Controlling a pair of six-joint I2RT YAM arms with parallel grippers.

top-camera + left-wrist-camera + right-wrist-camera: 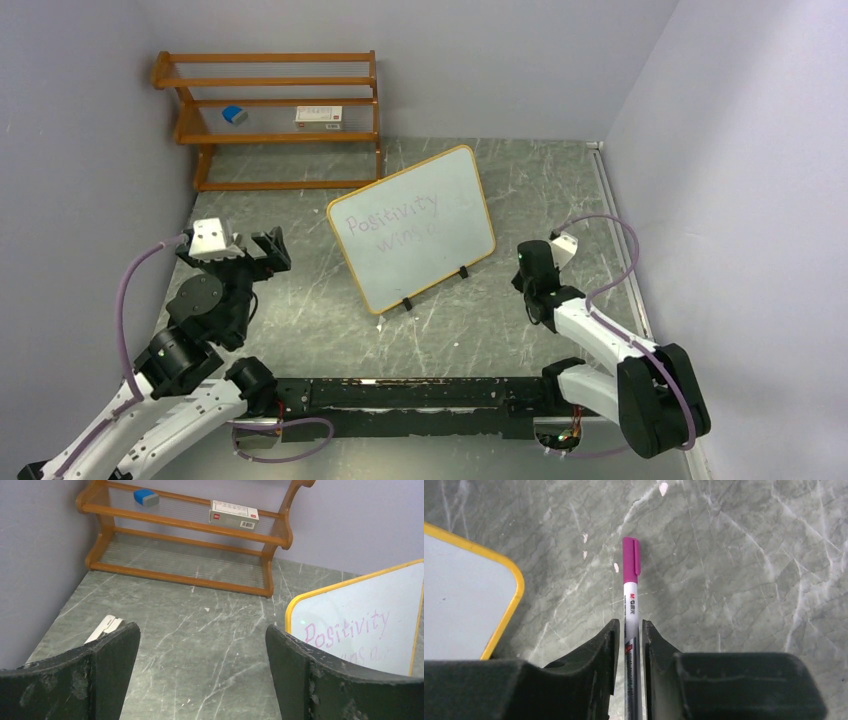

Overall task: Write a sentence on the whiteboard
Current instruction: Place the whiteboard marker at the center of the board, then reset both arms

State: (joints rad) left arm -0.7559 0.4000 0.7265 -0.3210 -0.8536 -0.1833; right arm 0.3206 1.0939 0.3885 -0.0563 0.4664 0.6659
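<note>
The whiteboard (pixel 445 185) stands tilted on two black feet in the middle of the table, its yellow-wood frame showing. The sentence (pixel 392 225) is thin purple handwriting, "Positivity wins", in two lines. The board (pixel 360 600) and the word "Positivity" (pixel 347 629) also show at the right of the left wrist view. My right gripper (pixel 629 626) sits right of the board's corner (pixel 464 595). It is opening around a capped purple-and-white marker (pixel 631 587) that sticks out past the fingertips over the table. My left gripper (pixel 202 635) is wide open and empty, left of the board.
A wooden shelf rack (pixel 270 135) stands at the back left, holding a blue eraser (pixel 234 114) and a small white box (pixel 320 115). A flat white object (pixel 107 626) lies on the table by my left finger. Purple walls close in on the left, back and right.
</note>
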